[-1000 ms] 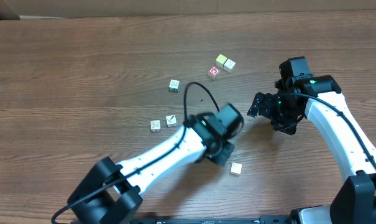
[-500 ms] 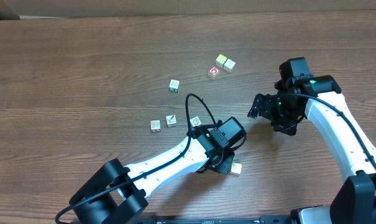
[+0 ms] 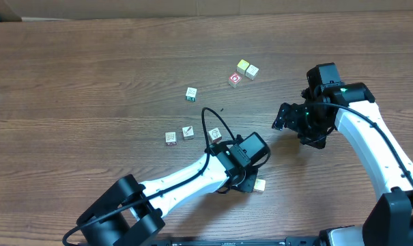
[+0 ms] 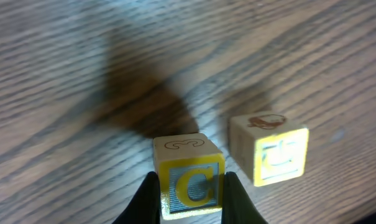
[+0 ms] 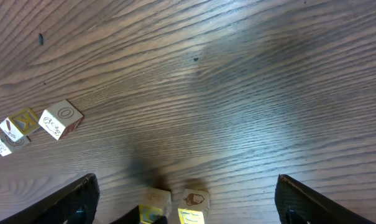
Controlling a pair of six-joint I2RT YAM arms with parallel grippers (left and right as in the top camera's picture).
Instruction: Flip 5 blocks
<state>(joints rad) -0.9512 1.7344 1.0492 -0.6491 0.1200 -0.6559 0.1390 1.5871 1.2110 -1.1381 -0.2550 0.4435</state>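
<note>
Left gripper (image 4: 190, 200) was clamped on a pale wooden block (image 4: 188, 182), one finger on each side. Near face: yellow "C" in a yellow frame. Top face: faint brown squiggle. A second block (image 4: 270, 155) sat just beside it on the table (image 4: 63, 68), not touching. It had a yellow-framed face and a brown picture on top, print unreadable. Both were mid-table on the robot's side. Right gripper (image 3: 296, 123) hung with jaws wide apart, holding nothing.

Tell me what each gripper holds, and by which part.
Left gripper pinches the C block by two opposite side faces. Right gripper is open, holding nothing.
</note>
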